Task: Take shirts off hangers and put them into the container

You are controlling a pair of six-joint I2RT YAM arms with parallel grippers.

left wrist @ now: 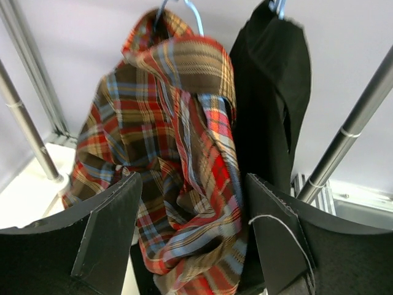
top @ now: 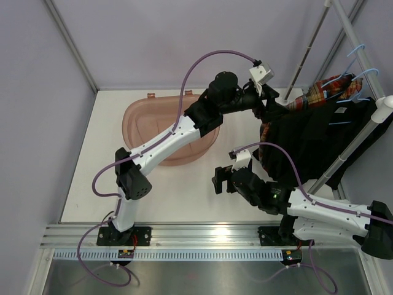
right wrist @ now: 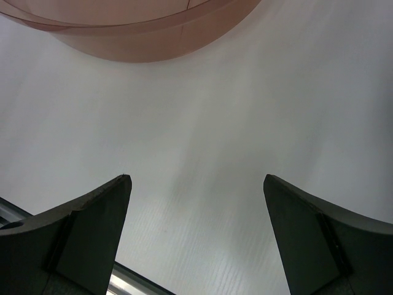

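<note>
The plaid shirt (left wrist: 184, 160) hangs from its hanger (left wrist: 191, 11), long axis running 12 to 6, with the black shirt (left wrist: 270, 92) just beside it at 3 o'clock. Its lower folds fall between the spread jaws of the left gripper (left wrist: 194, 178). They do not pinch the cloth. We judge this arm the nearer. The right gripper (right wrist: 196, 178) gapes empty over the table (right wrist: 215, 123), with the container (right wrist: 153, 43) at its 12 o'clock.
</note>
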